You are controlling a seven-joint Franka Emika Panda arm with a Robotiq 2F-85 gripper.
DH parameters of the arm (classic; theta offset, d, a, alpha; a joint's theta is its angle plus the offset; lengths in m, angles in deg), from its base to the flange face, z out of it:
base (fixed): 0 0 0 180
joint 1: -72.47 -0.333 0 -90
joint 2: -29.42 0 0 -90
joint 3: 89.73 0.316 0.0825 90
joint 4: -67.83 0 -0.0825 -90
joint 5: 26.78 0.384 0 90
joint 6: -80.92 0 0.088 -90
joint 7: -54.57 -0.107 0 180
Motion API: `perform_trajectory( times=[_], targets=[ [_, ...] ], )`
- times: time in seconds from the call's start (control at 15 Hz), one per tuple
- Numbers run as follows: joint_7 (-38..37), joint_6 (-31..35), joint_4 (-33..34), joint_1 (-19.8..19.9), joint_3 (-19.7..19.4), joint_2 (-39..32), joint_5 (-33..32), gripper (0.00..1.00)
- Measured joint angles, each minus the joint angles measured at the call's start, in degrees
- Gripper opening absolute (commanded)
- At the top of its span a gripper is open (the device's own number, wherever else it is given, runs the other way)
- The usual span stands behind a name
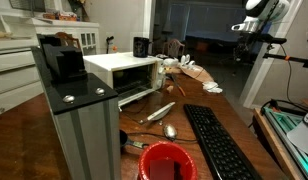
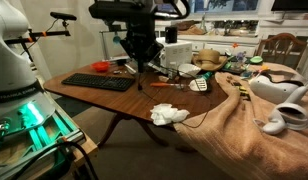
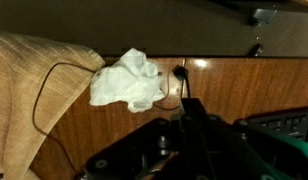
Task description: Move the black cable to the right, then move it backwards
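The gripper (image 3: 187, 105) is holding its jaws squeezed shut, and they seem to be pinching the thin black cable (image 3: 38, 105). The cable's end is hanging in the air from the gripper, the rest looping from the tan blanket (image 3: 24, 60) past the white rag (image 3: 129, 80). To do this well, the arm should be going low and slow to the right, so the cable is not slipping out or dragging the rag.
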Motion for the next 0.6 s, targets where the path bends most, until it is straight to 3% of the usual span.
perform_trajectory(
  times=[0.6],
  targets=[
    [-13.0,-0.9,0.3,-13.7,-2.7,9.2,-0.9,0.01]
  ],
)
